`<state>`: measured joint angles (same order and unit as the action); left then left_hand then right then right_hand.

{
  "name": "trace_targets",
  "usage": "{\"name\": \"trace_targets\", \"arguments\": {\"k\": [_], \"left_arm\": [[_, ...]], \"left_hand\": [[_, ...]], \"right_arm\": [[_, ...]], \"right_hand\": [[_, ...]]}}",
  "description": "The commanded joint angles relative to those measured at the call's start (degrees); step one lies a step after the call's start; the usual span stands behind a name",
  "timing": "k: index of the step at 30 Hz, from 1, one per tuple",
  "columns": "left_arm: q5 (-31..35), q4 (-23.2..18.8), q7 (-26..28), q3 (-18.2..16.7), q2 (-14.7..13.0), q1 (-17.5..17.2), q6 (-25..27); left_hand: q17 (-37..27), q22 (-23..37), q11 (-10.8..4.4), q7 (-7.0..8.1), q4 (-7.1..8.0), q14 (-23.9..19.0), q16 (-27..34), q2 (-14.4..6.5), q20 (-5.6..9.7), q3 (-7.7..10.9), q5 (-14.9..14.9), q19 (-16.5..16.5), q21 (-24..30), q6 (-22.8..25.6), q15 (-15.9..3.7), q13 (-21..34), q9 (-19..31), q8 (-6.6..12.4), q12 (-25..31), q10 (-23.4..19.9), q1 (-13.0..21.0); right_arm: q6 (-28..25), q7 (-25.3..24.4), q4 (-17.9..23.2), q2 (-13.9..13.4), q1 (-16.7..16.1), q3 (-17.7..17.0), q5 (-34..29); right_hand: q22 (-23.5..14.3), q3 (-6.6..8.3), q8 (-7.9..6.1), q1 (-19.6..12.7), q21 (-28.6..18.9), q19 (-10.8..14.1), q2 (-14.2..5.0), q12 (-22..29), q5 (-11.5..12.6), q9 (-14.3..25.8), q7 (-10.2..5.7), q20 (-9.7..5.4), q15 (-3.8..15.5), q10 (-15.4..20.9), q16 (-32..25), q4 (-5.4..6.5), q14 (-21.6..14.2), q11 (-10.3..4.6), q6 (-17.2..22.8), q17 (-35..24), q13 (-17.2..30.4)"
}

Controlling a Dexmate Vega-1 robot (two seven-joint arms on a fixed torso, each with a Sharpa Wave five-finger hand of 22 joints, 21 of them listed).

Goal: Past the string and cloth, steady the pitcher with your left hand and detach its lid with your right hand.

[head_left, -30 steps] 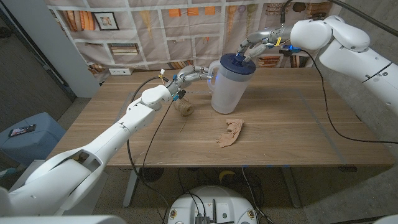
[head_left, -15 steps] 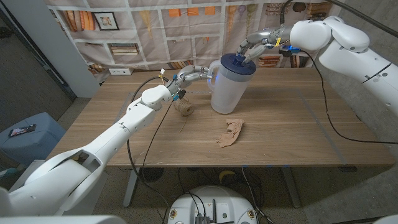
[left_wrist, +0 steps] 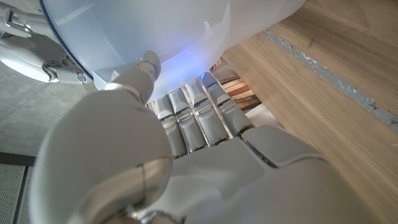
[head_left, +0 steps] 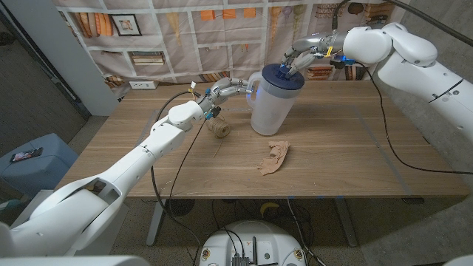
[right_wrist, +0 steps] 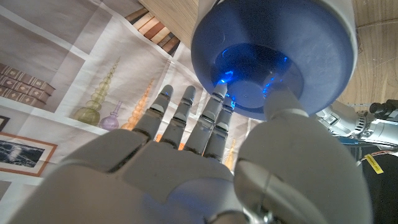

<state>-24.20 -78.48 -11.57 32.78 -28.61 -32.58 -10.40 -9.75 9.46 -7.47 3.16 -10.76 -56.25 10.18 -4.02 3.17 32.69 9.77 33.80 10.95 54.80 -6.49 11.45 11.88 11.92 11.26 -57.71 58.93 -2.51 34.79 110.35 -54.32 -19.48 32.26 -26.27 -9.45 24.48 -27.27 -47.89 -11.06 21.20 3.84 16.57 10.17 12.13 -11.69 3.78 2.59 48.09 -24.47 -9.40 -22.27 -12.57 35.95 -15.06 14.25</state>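
Observation:
A translucent white pitcher [head_left: 267, 111] stands at the table's far middle with its dark blue lid [head_left: 283, 74] on top. My left hand [head_left: 228, 89] reaches its handle side. In the left wrist view the thumb [left_wrist: 147, 67] presses the pitcher's wall [left_wrist: 174, 31], while the fingers [left_wrist: 194, 118] run in behind it with their tips hidden. My right hand [head_left: 299, 54] comes down on the lid from behind. In the right wrist view its thumb [right_wrist: 281, 106] sits in the lid's hollow [right_wrist: 273, 56] and two of its fingers [right_wrist: 189, 115] reach in too.
A ball of string [head_left: 219, 129] lies just left of the pitcher under my left forearm. A crumpled tan cloth [head_left: 275, 157] lies nearer the front. Black cables trail over the wooden table [head_left: 355, 148]. A printed bookshelf backdrop hangs behind.
My right arm has shifted slightly to the left with its hand staying on the lid. Pitcher, lid and left hand have kept their places.

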Motion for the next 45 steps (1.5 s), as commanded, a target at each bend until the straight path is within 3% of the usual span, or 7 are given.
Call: {"name": "trace_targets", "arguments": {"k": [1, 11, 26, 45], "left_arm": [[0.0, -0.2, 0.0, -0.1, -0.2, -0.2, -0.2], [-0.2, -0.5, 0.0, -0.1, -0.3, -0.4, -0.2], [-0.3, -0.6, 0.1, -0.2, -0.5, -0.7, 0.0], [-0.3, 0.0, -0.6, 0.0, -0.3, -0.2, -0.1]], "left_hand": [[-0.1, 0.2, -2.38, -2.15, 0.66, -2.6, 0.3, -3.2, 8.12, 0.61, 0.2, 0.6, 0.1, 2.9, -6.93, 0.0, 0.1, 0.27, 0.5, -2.9, 0.7], [-0.1, 0.2, -2.37, -2.12, 0.63, -2.6, 0.3, -3.2, 8.13, 0.56, 0.2, 0.6, 0.1, 3.0, -6.94, 0.0, 0.1, 0.3, 0.4, -2.9, 0.7], [-0.1, 0.2, -2.54, -2.11, 0.6, -2.8, 0.3, -3.3, 8.12, 0.49, 0.2, 0.6, 0.1, 2.9, -7.0, 0.0, 0.1, 0.29, 0.4, -2.9, 0.8], [-0.1, 0.2, -2.59, -2.08, 0.68, -2.8, 0.3, -3.3, 8.05, 0.41, 0.3, 0.6, 0.1, 2.9, -6.92, 0.0, 0.1, 0.29, 0.4, -2.9, 0.7]], "right_arm": [[-0.6, -2.8, 1.0, 0.0, -1.9, -0.7, -0.7], [-0.6, -3.7, 1.2, -0.2, -2.6, -1.3, -0.3], [0.6, -4.1, 0.5, -0.3, -2.7, -2.0, 2.1], [0.1, -4.0, -0.3, -0.4, -2.3, -2.0, 3.8]], "right_hand": [[-0.3, -0.39, -0.68, -1.3, -0.3, 0.8, 0.02, 0.4, 0.1, 0.1, -0.19, -0.34, 7.68, 1.4, -0.9, 0.11, -1.0, -0.1, 1.3, -0.3, 0.2], [-0.3, -0.63, -2.13, -4.3, -0.2, 1.6, -1.5, -0.1, 0.1, 0.2, -0.84, -1.16, 8.24, 4.1, -2.3, -0.1, -1.8, -0.19, 4.1, -1.1, -0.2], [-0.3, -1.43, -3.98, -6.2, -0.1, 1.9, -4.53, -0.3, 0.1, 0.8, -0.93, -1.69, 8.15, 7.1, -4.1, 0.2, -2.6, -0.22, 7.4, -2.3, 0.1], [-0.3, -2.2, -4.26, -7.9, -0.1, 2.3, -6.71, -0.7, 0.4, 0.3, -0.91, -2.38, 8.23, 8.5, -5.3, 0.24, -3.0, -0.27, 8.7, -2.9, 0.3]]}}
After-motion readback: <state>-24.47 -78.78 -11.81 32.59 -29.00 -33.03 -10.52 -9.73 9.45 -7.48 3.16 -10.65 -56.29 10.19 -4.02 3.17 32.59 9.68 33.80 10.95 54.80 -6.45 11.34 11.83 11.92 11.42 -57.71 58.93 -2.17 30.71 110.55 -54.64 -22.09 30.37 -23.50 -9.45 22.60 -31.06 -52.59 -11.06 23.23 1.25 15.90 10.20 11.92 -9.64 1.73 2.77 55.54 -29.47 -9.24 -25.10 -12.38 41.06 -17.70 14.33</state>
